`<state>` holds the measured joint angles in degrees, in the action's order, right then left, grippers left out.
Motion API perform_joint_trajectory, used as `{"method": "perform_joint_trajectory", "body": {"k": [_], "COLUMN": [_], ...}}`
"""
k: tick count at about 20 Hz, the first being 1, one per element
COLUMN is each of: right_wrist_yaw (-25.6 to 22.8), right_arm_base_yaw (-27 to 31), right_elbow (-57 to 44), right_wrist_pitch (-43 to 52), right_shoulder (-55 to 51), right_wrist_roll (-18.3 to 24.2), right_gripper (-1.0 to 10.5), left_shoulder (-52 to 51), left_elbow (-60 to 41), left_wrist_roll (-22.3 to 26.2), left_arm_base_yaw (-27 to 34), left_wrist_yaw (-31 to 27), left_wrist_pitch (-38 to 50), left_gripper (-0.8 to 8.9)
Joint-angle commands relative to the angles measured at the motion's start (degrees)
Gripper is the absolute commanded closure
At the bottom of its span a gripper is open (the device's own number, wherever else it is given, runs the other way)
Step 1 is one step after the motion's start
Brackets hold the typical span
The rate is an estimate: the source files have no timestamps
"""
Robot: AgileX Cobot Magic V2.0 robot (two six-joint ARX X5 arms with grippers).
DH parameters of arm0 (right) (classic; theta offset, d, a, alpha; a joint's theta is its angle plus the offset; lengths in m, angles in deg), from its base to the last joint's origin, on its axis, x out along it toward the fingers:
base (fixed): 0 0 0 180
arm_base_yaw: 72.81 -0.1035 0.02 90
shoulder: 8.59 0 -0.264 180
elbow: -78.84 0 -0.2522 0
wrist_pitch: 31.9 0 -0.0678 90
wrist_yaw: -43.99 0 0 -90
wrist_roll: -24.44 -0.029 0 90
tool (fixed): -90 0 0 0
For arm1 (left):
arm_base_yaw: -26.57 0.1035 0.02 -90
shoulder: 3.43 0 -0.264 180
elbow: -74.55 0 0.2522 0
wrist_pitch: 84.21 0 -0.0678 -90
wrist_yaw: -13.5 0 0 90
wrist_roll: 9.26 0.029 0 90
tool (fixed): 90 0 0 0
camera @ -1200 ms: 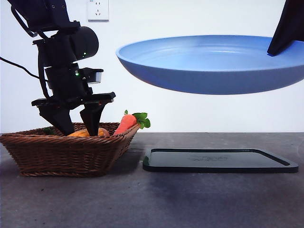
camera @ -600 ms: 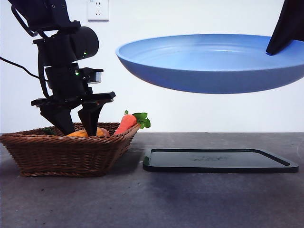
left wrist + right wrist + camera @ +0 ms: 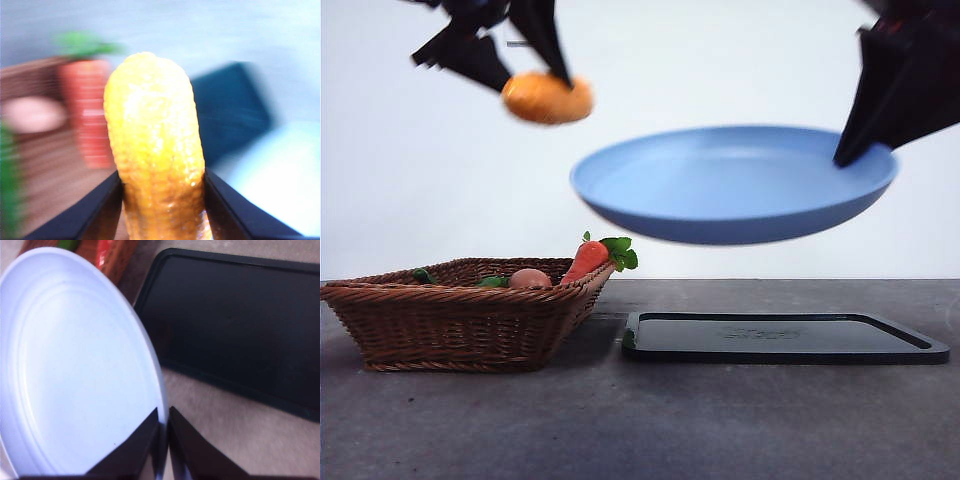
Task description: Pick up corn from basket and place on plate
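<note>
One corn (image 3: 547,98) lifted from basket (image 3: 460,315) by left pincer (image 3: 510,62), plate (image 3: 730,185) lowered

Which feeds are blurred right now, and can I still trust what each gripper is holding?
Front view: motion smear on the left gripper and corn; basket and tray sharp. Left wrist view: corn readable between the fingers, background streaked. Right wrist view: soft, yet the right gripper clearly pinches the plate rim.

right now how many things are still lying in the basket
3 show: a carrot leaning on the right rim of the basket, a pinkish rounded item mid-basket, and green bits at left. More may sit below the rim.
</note>
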<state>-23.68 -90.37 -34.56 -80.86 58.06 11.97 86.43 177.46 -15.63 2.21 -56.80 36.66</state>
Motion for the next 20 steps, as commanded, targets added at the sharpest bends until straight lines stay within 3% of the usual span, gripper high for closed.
{"method": "perform_joint_trajectory", "body": {"k": [1,5,12,18,20], "right_wrist_yaw": [0.3,0.7,5.4,7.9,7.9], "right_arm_base_yaw": [-0.1,-0.1,1.6,2.8,2.8], "right_elbow": [1.3,1.3,1.3,1.3,1.3], "right_wrist_pitch": [3.1,5.1,7.3,7.1,7.1], "right_shoulder": [4.3,8.9,9.7,9.7,9.7], "right_wrist_roll": [-4.0,-5.9,-8.6,-8.5,-8.5], "right_gripper": [9.4,9.4,9.4,9.4,9.4], "left_shoulder": [0.9,2.7,11.7,14.4,14.4], "left_elbow": [1.2,0.4,0.4,0.4,0.4], "left_wrist_roll": [-0.2,2.7,8.9,11.8,11.9], "left_arm_base_yaw": [-2.4,-8.4,-15.1,-17.8,-18.3], "left_wrist_yaw": [5.9,5.9,3.3,-3.9,-5.7], "left_wrist_pitch": [-1.6,-1.8,-1.6,-1.3,-1.2], "left_gripper": [6.49,6.49,6.49,6.37,5.77]}}
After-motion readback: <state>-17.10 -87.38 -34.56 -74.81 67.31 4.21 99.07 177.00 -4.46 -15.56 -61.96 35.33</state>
